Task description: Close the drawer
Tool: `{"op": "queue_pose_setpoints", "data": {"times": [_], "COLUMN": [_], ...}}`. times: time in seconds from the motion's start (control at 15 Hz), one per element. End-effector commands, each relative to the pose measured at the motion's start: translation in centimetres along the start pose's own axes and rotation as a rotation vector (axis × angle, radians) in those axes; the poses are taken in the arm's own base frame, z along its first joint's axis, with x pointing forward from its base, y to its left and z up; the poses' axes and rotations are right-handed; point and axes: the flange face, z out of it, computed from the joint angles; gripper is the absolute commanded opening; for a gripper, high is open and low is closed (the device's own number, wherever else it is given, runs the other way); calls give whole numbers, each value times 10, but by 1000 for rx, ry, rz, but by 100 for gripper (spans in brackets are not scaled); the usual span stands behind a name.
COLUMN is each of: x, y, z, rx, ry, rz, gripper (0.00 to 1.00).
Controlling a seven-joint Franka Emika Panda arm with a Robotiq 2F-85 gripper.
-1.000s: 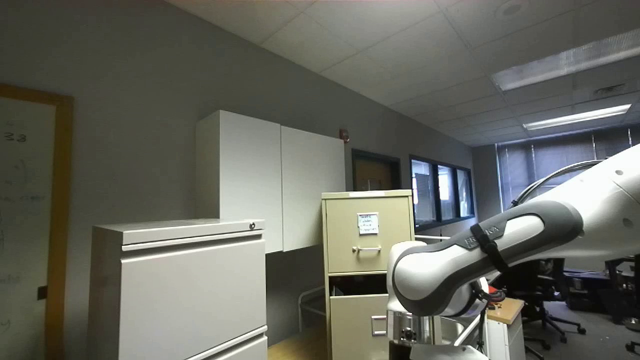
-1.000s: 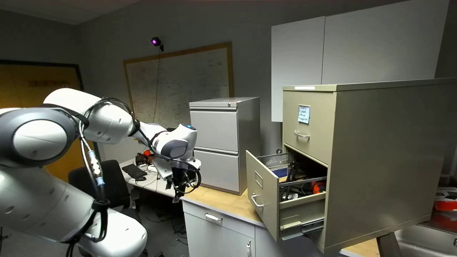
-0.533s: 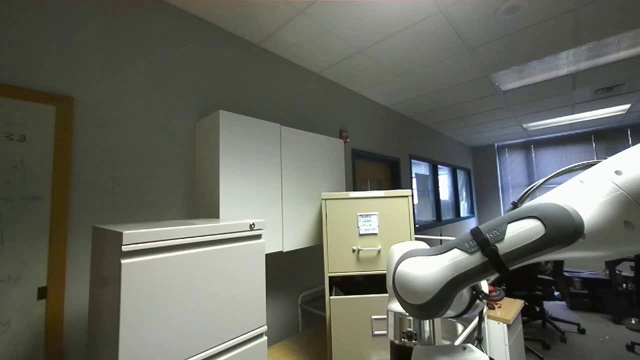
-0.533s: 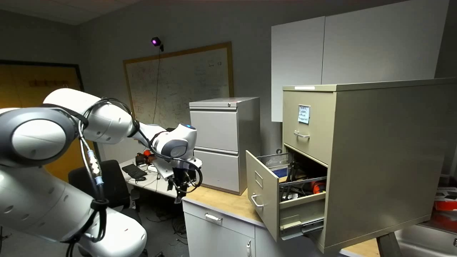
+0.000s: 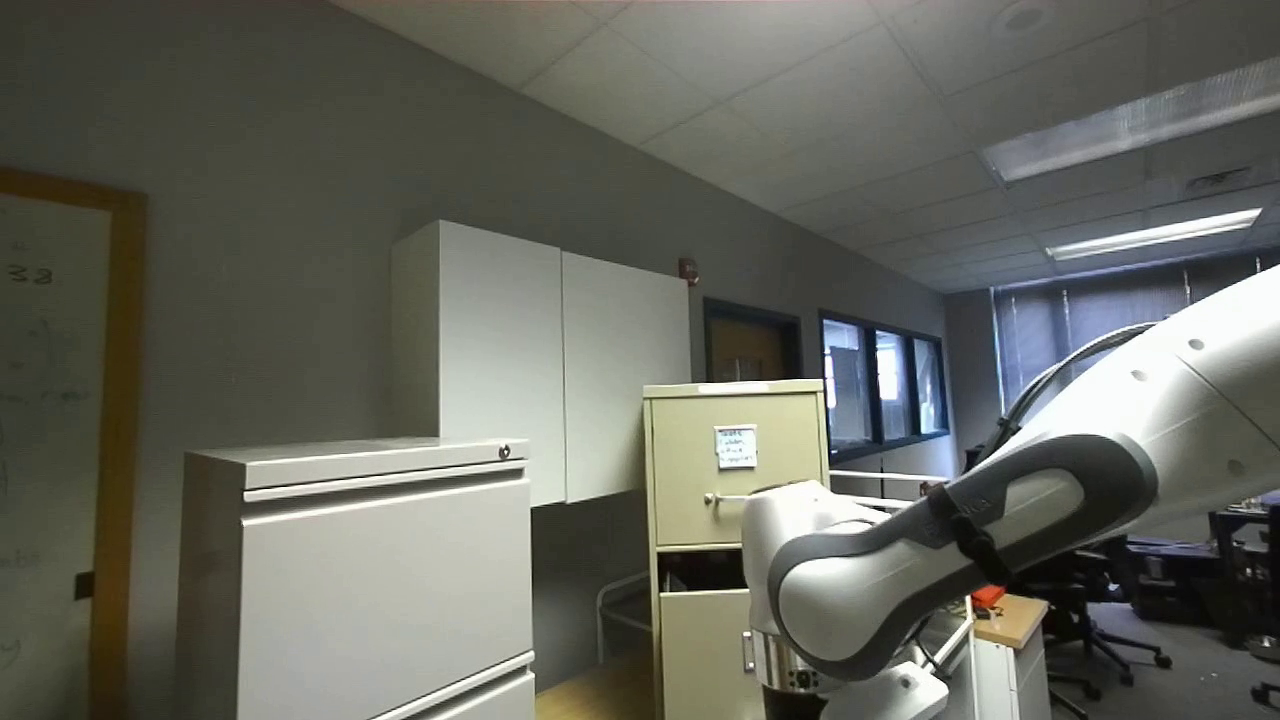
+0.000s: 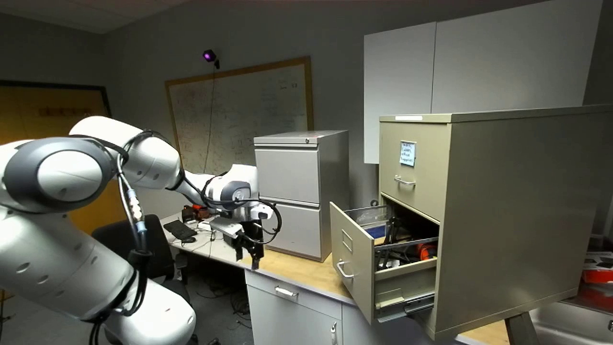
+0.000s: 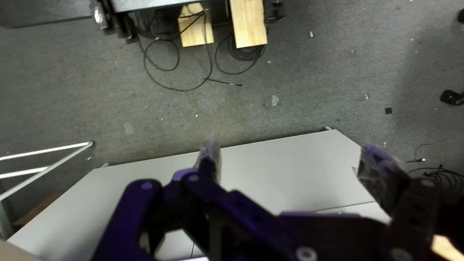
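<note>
The beige-tan drawer (image 6: 352,266) is pulled out of the lower part of the upright filing cabinet (image 6: 517,215) in an exterior view. Its front has a handle and a label holder, and tools and cables lie inside. The drawer front (image 5: 697,650) shows partly behind the arm in an exterior view. My gripper (image 6: 248,261) points down, left of the drawer front and apart from it, near the counter's edge. In the wrist view the gripper (image 7: 290,156) has its fingers wide apart with nothing between them. The drawer is not clearly recognisable in the wrist view.
A light grey cabinet (image 6: 287,177) stands on the wooden counter (image 6: 306,270), behind the gripper. White base cabinets (image 6: 292,311) are below the counter. The closed top drawer (image 6: 421,191) sits above the open one. A black chair (image 6: 139,239) and desk are at left.
The arm has moved and the wrist has turned. My gripper has shifted slightly right in an exterior view, and both fingers now show apart there. The drawer has not moved.
</note>
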Motion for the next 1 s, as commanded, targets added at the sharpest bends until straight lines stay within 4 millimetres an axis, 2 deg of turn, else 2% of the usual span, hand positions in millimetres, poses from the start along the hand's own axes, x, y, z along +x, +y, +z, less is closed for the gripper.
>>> {"op": "queue_pose_setpoints", "data": {"times": [0.0,0.13,0.2,0.4,0.67,0.73,0.93], "x": [35,51,59,86,119,124,142], "y": [-15,-20,-22,-22,-24,-28,-34], "z": [-8,-9,-7,2,12,13,12], "rx": [-153,-245,-294,-458,-615,-640,-737], "ry": [33,46,51,95,192,235,389], "rz": [-105,-174,-209,-304,-378,-380,-414], "gripper": [74,70,63,37,7,2,0]}}
